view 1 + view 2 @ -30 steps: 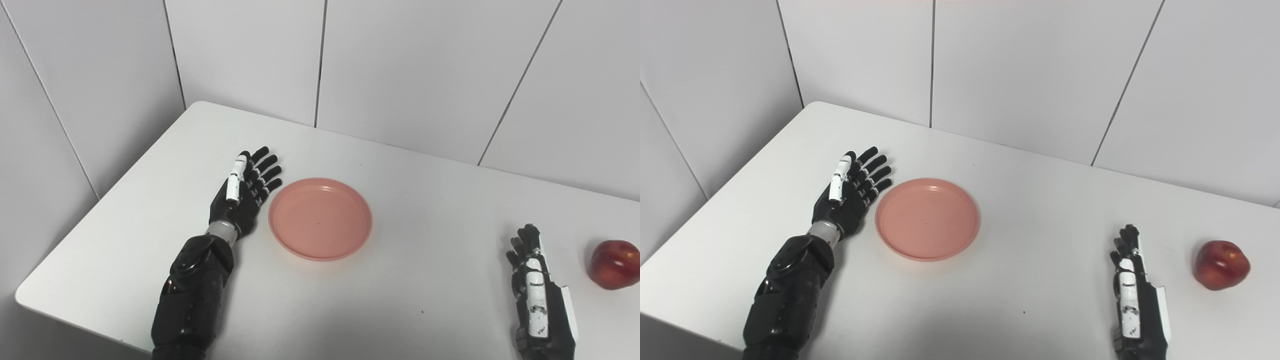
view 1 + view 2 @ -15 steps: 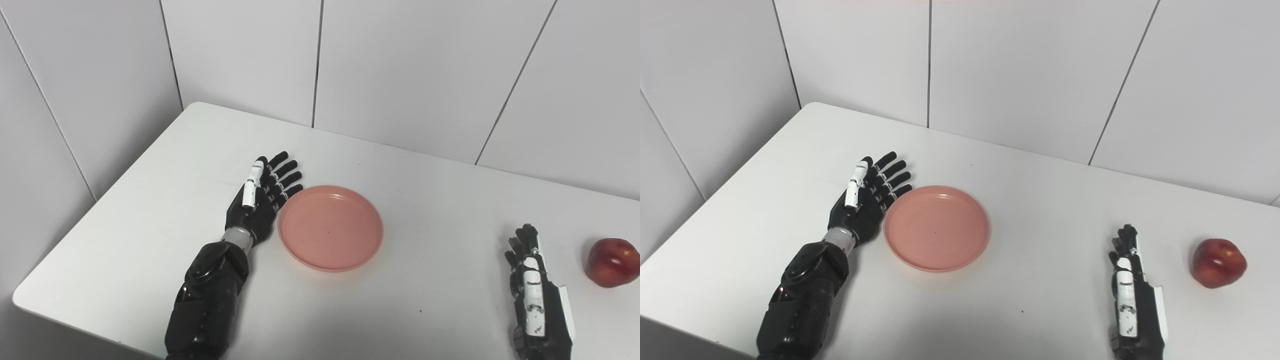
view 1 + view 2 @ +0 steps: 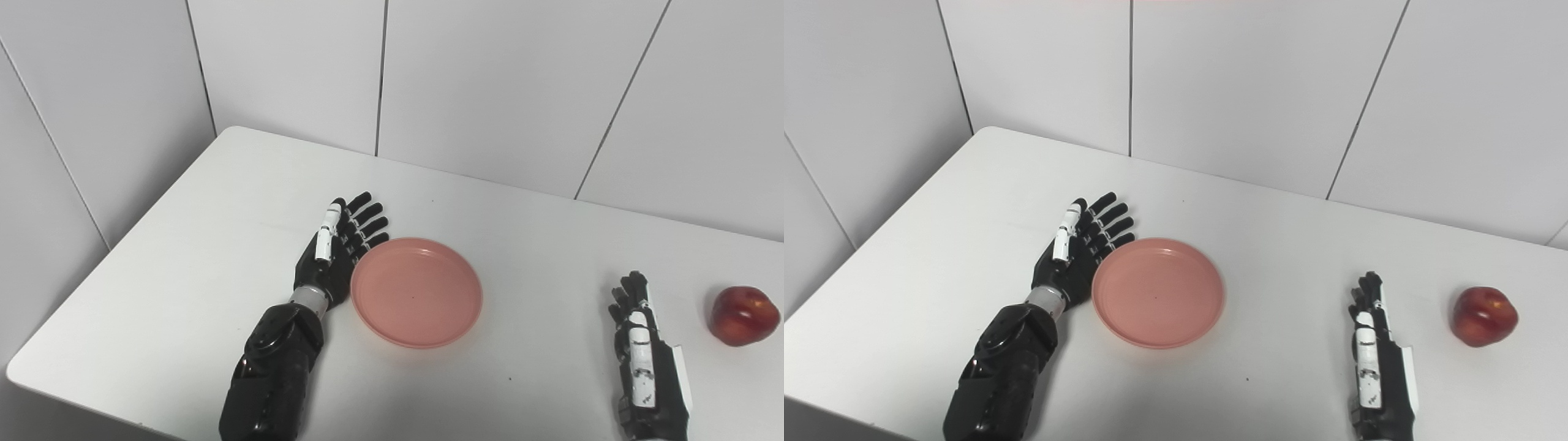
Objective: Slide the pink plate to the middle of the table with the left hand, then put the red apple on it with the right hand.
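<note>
Pink plate point(image 3: 416, 292) lies flat on the white bench point(image 3: 184, 257), left hand point(image 3: 334, 251) against its rim at 9 o'clock.

The left hand stands on edge, its fingers point(image 3: 367, 222) straight and slightly fanned, holding nothing, palm side touching the plate's rim. The red apple point(image 3: 743, 307) sits well apart from the plate at 3 o'clock, near the bench's right side. The right hand point(image 3: 643, 343) rests on the bench between plate and apple, near the apple but apart from it, fingers straight and close together, empty.
</note>
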Robot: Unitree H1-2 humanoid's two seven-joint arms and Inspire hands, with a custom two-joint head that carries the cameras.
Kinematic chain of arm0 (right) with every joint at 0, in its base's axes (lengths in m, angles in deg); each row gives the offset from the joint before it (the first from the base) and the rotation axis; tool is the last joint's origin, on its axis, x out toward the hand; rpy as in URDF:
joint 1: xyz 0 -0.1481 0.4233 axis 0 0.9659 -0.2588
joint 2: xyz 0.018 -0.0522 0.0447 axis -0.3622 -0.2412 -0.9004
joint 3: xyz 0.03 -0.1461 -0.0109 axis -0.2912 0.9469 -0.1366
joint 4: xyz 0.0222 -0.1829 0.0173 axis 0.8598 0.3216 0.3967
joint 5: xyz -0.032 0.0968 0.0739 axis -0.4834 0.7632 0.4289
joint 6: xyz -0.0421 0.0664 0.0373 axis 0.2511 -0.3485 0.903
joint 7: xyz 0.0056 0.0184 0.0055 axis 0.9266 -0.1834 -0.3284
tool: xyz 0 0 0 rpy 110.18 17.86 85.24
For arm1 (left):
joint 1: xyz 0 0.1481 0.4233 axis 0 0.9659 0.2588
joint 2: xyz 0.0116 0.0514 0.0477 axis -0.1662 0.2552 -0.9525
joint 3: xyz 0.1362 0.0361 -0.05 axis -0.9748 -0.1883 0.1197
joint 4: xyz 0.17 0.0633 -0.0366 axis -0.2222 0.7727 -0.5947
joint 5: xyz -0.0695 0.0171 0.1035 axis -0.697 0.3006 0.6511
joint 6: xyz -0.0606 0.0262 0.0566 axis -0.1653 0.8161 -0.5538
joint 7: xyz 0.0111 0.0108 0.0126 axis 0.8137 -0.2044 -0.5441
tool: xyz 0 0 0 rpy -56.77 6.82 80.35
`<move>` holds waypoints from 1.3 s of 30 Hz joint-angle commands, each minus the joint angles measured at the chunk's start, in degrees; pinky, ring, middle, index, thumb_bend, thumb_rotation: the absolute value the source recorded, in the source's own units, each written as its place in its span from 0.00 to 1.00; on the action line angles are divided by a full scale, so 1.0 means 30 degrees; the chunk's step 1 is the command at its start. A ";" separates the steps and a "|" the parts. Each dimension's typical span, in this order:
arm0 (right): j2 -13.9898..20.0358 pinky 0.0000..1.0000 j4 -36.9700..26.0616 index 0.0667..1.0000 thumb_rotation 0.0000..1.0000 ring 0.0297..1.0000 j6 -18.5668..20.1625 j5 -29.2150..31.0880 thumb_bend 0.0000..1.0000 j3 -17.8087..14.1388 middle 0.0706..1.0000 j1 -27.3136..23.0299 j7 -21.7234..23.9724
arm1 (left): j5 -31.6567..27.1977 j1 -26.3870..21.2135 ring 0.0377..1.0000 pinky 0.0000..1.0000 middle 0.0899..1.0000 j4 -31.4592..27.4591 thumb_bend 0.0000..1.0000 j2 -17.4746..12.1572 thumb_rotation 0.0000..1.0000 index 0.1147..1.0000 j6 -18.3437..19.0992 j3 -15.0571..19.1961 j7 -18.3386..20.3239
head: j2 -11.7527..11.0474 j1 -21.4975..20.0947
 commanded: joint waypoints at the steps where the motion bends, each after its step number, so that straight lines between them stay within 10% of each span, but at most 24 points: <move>1: -0.0405 1.00 0.0282 0.99 1.00 0.98 0.0357 -0.0075 0.31 0.0202 0.99 0.0443 -0.0202 | 0.0453 -0.0457 0.81 0.80 0.82 -0.0750 0.34 0.0478 1.00 0.80 0.0244 -0.0435 -0.0332 | 0.0046 -0.0071; 39: -0.2270 0.96 -0.1482 0.97 1.00 0.96 0.2389 -0.2096 0.27 0.0907 0.97 0.0126 -0.2247 | 0.1097 0.0716 0.83 0.81 0.83 -0.3199 0.32 0.2103 1.00 0.80 0.2147 -0.2635 -0.0571 | 0.1600 -0.5193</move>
